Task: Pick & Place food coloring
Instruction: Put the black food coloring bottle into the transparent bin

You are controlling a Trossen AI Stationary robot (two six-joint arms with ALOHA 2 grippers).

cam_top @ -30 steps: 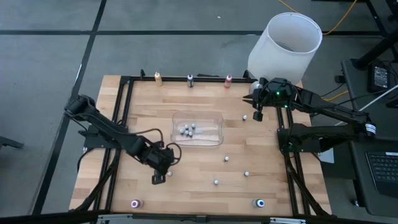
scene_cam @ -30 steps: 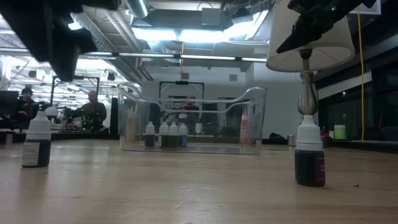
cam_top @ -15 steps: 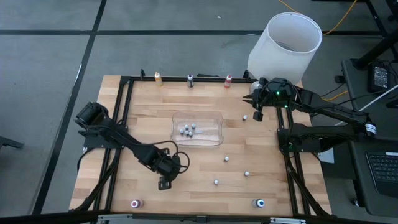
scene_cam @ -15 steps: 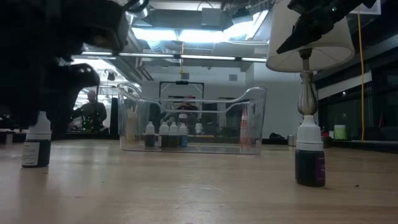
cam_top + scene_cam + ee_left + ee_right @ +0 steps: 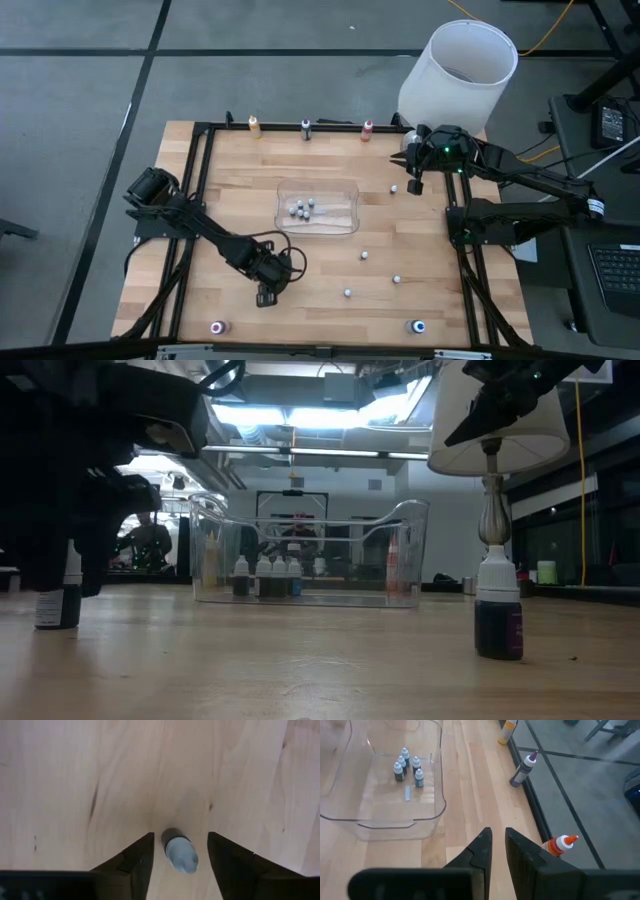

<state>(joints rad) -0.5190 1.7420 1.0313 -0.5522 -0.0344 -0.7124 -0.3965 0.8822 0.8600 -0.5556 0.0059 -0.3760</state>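
Pale wooden counter (image 5: 240, 200), grey floor around it. My left gripper (image 5: 179, 851) is standing open astride a small bottle (image 5: 181, 853) near the front edge; right gripper (image 5: 498, 851) is waiting, nearly closed, empty.

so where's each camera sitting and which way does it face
High: above the table, straight down; both arms, left pincer over a small bottle, right pincer near the back edge.
Low: table height, level across; left arm's dark bulk, a purple bottle.
Left wrist: down between its own open fingers at a capped bottle.
Right wrist: past its fingers to the tray.
Shared: the tray shows in high, low and right wrist.
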